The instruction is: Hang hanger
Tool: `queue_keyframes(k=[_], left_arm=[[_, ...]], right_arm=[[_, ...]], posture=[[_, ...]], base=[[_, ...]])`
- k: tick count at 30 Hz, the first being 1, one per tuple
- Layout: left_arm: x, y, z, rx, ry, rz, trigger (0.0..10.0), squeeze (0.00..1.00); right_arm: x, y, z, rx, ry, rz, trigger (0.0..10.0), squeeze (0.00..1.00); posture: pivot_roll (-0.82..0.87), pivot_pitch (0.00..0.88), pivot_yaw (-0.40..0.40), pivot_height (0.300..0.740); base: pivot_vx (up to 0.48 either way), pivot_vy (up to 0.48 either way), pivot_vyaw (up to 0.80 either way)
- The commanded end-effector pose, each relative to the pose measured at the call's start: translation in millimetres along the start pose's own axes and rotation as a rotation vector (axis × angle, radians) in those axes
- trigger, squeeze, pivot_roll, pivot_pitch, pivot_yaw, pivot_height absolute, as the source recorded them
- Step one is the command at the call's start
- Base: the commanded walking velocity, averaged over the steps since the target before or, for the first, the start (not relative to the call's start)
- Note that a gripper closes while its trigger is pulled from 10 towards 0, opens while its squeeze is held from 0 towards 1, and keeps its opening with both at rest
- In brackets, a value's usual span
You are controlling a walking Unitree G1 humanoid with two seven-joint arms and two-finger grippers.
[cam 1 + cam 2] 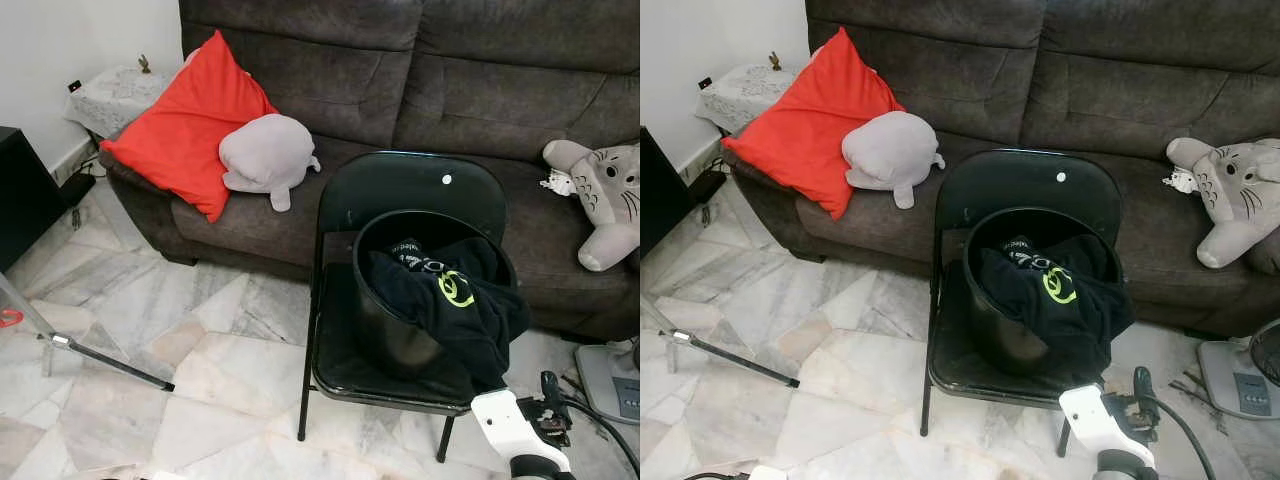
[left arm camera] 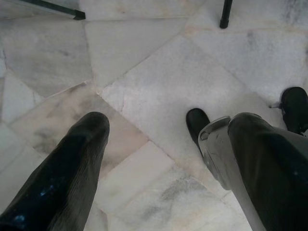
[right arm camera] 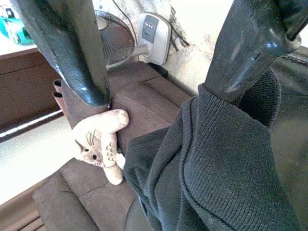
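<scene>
Both arms low, fingers spread

Left gripper point(image 2: 154, 159) hangs low with fingers apart; right gripper point(image 3: 159, 62) is at near right, fingers apart.

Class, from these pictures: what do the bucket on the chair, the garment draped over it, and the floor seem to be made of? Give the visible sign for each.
Bucket: probably plastic, smooth black wall with a dull sheen.
Garment: dark knit fabric; the right wrist view shows fine ribbing.
Floor: looks like polished marble, grey-veined irregular slabs, though it could be imitation tile.

A dark brown sofa point(image 1: 420, 90) stands against a white wall point(image 1: 60, 40) on a pale marble floor point(image 1: 200, 350). A black folding chair point(image 1: 400, 200) stands before it. A small side table with a lace cloth point(image 1: 110, 95) sits beside the sofa's arm, and a fan's grey base point(image 1: 612, 385) rests on the floor.
</scene>
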State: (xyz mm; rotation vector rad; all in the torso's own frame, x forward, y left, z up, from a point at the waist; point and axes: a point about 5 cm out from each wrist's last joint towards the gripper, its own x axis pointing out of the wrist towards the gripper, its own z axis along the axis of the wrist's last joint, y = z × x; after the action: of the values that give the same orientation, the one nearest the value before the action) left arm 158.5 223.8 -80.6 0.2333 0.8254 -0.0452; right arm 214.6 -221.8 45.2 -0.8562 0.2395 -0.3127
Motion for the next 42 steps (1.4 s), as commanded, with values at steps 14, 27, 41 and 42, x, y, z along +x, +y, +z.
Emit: queue_keyframes(k=[14,27,41,42], left_arm=[[-3.8,-0.1,-12,0.012,0.052,0.000,10.0,0.00],[-3.7,-0.7,-12,0.014,0.051,-0.002,10.0,0.00],[-3.4,-2.2,-12,0.014,0.053,-0.006,10.0,0.00],[-3.5,-2.2,-12,0.013,0.054,-0.006,10.0,0.00]], right_arm=[[5.1,13.6,-5,0.001,0.024,0.042,10.0,0.00],[1.6,20.0,5,0.075,-0.061,0.073,10.0,0.00],[2.8,18.7,-6,0.094,-0.017,0.021,10.0,0.00],[2.6,19.8,-6,0.092,-0.018,0.023,10.0,0.00]], posture=[[-0.12,0.130,0.000,0.740],[-0.12,0.131,0.000,0.740],[-0.12,0.125,-0.001,0.740],[-0.12,0.125,-0.001,0.740]], base=[[0.000,0.000,0.00],[0.000,0.000,0.00],[0.000,0.000,0.00],[0.000,0.000,0.00]])
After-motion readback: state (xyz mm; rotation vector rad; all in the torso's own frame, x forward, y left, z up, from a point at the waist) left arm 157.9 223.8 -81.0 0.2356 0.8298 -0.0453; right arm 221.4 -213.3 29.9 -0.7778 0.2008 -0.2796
